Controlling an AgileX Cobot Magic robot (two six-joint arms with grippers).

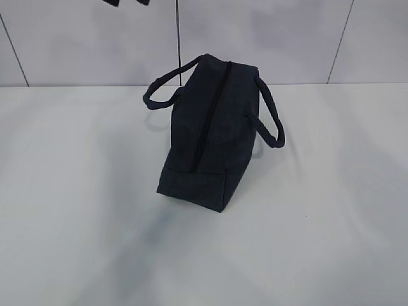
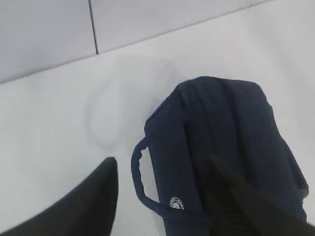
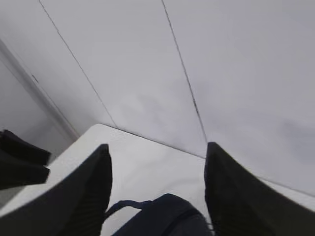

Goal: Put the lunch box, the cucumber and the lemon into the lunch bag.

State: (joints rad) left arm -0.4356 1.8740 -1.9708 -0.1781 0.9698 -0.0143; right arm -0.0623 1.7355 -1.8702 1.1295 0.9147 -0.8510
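Observation:
The dark navy lunch bag (image 1: pixel 213 127) stands on the white table with its black top zipper (image 1: pixel 213 108) running along the ridge, seemingly zipped, and a loop handle on each side. My left gripper (image 2: pixel 162 164) hangs open above the bag (image 2: pixel 221 137), near the handle and the small white logo (image 2: pixel 176 203), holding nothing. My right gripper (image 3: pixel 157 150) is also open and empty, raised over the bag's end (image 3: pixel 167 216) and facing the wall. The lunch box, the cucumber and the lemon are out of view in every view.
A white tabletop (image 1: pixel 76 223) surrounds the bag, with a pale panelled wall (image 1: pixel 287 38) behind it. Two dark tips (image 1: pixel 111 2) show at the top edge of the exterior view. A dark arm part (image 3: pixel 19 164) sits at the left of the right wrist view.

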